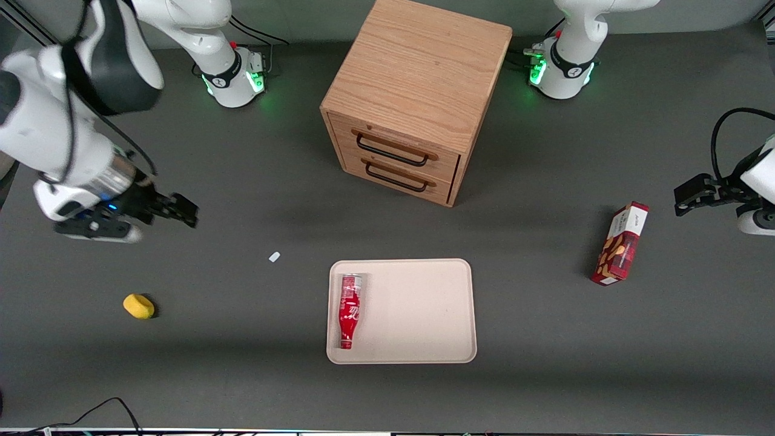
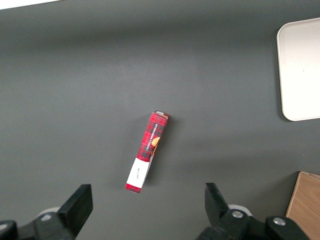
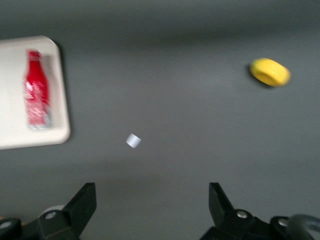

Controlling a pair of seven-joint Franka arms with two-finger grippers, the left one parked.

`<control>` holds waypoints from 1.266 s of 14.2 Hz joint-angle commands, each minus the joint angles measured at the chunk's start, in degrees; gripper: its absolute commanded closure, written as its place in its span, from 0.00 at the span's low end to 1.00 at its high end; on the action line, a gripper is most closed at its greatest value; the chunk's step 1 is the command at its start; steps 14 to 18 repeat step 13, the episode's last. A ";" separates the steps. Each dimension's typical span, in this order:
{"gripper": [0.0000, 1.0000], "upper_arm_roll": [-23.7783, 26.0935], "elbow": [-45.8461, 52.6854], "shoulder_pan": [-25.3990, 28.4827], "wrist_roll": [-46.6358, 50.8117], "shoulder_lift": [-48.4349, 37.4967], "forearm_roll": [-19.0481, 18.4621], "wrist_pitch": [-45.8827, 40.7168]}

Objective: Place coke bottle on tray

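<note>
lying on its side inside the flat beige tray [image 1: 418, 315], the slim red coke bottle [image 1: 349, 310] could roll against the rim if jolted, while the empty gripper [image 1: 181, 210] hung spread, well apart.

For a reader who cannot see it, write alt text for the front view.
A red coke bottle lies flat on a beige tray, along its edge toward the working arm. The open gripper hovers apart, above bare table, with a wooden drawer cabinet farther from the camera.
</note>
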 commanded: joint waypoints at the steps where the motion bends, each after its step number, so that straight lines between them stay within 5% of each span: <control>1: 0.00 -3.49 0.64 -0.59 -6.19 -3.97 1.81 -6.65; 4: 0.00 -4.21 5.04 -0.68 -7.25 -3.89 1.55 -12.56; 18: 0.00 -3.50 7.33 -2.00 -6.37 -2.75 2.16 -11.95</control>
